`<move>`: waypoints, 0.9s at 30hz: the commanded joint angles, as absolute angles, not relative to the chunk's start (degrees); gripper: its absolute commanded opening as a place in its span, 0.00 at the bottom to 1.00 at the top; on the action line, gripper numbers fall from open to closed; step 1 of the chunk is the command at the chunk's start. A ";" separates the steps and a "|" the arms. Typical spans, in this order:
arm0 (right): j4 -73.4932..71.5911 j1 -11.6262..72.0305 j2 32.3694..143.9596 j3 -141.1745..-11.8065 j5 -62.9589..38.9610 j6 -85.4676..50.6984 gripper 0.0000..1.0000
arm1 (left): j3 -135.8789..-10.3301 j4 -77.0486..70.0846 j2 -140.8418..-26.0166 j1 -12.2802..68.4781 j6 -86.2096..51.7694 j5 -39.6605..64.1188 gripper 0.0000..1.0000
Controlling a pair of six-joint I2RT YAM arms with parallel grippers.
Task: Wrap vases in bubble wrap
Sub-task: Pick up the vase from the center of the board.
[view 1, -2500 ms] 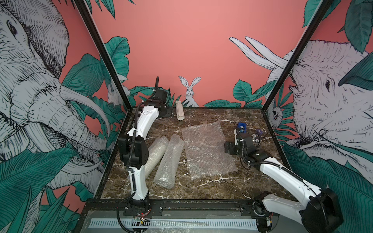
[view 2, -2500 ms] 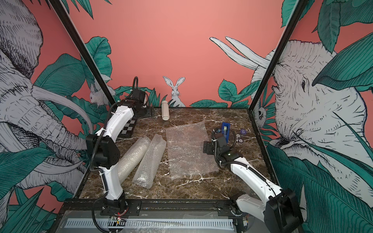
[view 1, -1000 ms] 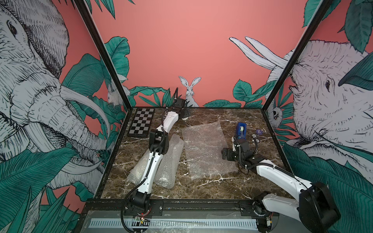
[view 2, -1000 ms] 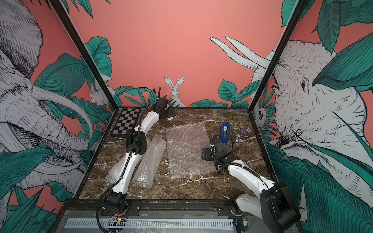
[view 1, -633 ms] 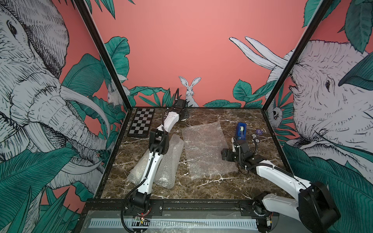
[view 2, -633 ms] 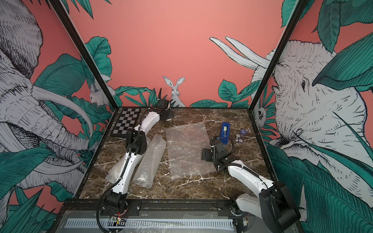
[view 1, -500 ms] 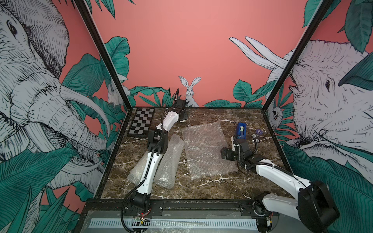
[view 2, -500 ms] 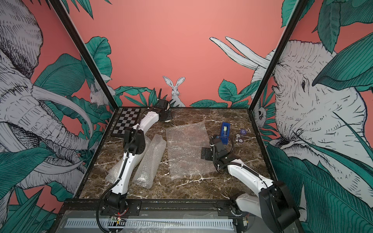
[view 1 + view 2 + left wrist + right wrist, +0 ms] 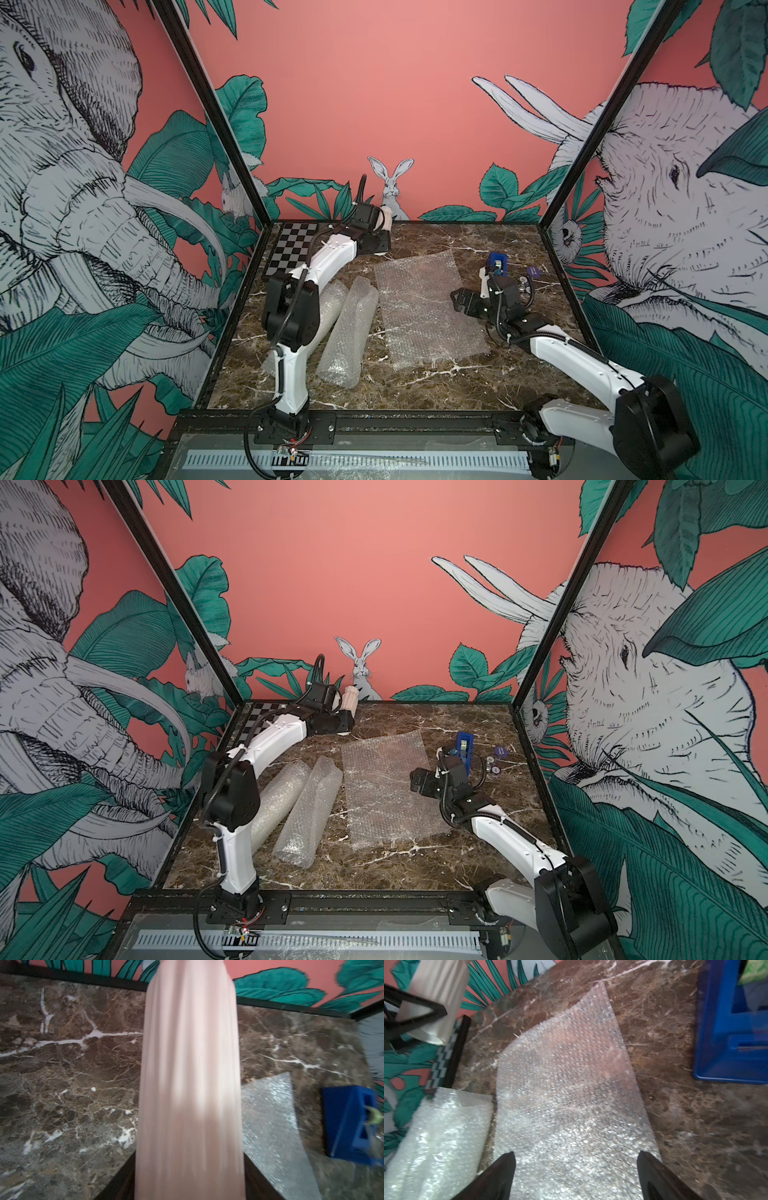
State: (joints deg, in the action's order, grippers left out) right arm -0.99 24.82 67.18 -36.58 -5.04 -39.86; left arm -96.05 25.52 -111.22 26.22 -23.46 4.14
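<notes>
Tabletop (image 9: 436,386): brown veined marble; everything you are working with sits on it.
Chequered board (image 9: 291,249): you will find it lying flat in the far left corner.
Left gripper (image 9: 189,1176): your left arm reaches to the far edge, just right of the board. Its jaws are clamped on the ribbed vase, and the left wrist view shows a dark finger pressed to each side.
Ribbed vase (image 9: 350,698): pale and fluted, at the far edge left of centre, with its upper end poking past the gripper. You cannot tell whether its base touches the marble.
Bundles: the outer bundle (image 9: 276,804) and inner bundle (image 9: 309,812) of rolled bubble wrap lie side by side left of centre. The outer one is partly behind your left arm. You cannot tell what they contain.
Flat sheet (image 9: 428,307): one bubble wrap sheet lies spread over the middle, just right of the inner bundle.
Right gripper (image 9: 576,1155): its jaws are spread wide and hold nothing, low over the sheet's right edge.
Tape dispenser (image 9: 497,264): blue, toward the far right, just beyond your right gripper.
Discs (image 9: 501,752): a few small round ones just right of the dispenser.
</notes>
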 commanded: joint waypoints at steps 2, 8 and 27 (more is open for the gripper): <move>-16.09 24.65 66.26 -34.51 -11.57 -50.17 0.92 | -85.45 12.81 -101.79 30.85 -21.80 8.30 0.34; -31.19 24.85 68.87 -31.45 -15.83 -59.34 0.89 | -75.28 6.07 -97.67 38.10 -22.28 13.70 0.33; -52.29 28.13 82.59 -26.26 -16.18 -73.63 0.81 | -61.80 -5.36 -91.36 48.60 -24.07 14.78 0.32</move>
State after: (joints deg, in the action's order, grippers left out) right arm -46.70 27.75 80.86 -25.56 -16.53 -65.65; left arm -62.48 2.52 -95.33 47.77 -24.18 13.56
